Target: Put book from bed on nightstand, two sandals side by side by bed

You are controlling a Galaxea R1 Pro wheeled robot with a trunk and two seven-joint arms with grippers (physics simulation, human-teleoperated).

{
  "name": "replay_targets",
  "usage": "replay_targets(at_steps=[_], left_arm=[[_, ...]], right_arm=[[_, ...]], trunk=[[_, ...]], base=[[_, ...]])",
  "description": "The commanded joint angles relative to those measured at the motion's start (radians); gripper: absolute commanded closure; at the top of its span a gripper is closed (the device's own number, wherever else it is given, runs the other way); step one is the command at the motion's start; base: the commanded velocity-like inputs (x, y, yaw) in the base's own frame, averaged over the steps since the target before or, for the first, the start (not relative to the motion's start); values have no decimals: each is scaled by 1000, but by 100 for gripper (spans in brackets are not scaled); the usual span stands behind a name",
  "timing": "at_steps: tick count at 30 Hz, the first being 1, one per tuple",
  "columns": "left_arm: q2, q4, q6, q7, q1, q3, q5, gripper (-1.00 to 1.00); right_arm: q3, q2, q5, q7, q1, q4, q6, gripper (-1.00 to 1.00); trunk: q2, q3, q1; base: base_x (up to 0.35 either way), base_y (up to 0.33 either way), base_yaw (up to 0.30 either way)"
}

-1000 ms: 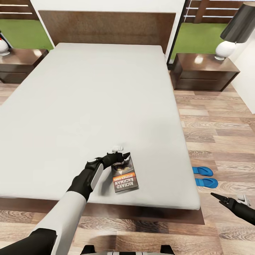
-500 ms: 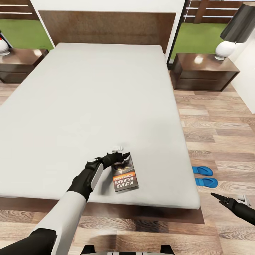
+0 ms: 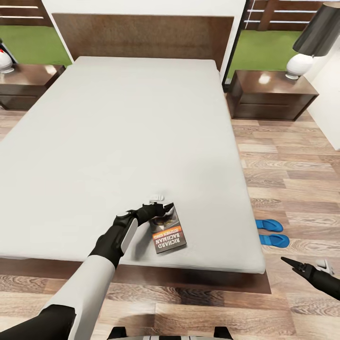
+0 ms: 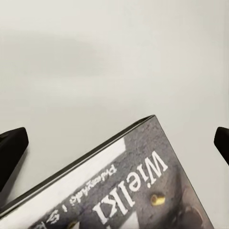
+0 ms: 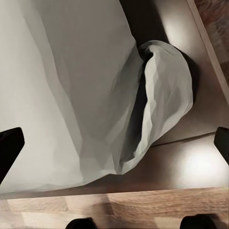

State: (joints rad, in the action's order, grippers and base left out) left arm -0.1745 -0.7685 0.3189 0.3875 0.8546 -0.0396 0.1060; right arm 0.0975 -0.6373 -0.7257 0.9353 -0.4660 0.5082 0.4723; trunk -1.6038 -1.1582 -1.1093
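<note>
**Left gripper at the paperback's far edge**

Thin dark paperback book (image 3: pixel 167 228) with orange band, flat on smooth light grey mattress of the bed (image 3: pixel 118 141), near its foot. Left gripper (image 3: pixel 158 206), fingers spread wide either side of a cover corner, apparently not yet clamped. Bright blue flip-flop sandals (image 3: pixel 271 232) paired on wood-plank floor, right of bed. Right gripper (image 3: pixel 307 269) low, parted.
</note>
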Motion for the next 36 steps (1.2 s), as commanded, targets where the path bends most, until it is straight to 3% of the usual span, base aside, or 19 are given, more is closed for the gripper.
replay_targets(at_steps=[1, 36], left_arm=[[0, 0, 14, -2, 0, 0, 4, -100], [0, 0, 14, -2, 0, 0, 4, -100]], right_arm=[[1, 0, -6, 1, 0, 0, 8, -100], [1, -1, -6, 2, 0, 2, 8, -100]], trunk=[[0, -1, 0], [0, -1, 0]], base=[[0, 0, 0], [-29, 0, 0]])
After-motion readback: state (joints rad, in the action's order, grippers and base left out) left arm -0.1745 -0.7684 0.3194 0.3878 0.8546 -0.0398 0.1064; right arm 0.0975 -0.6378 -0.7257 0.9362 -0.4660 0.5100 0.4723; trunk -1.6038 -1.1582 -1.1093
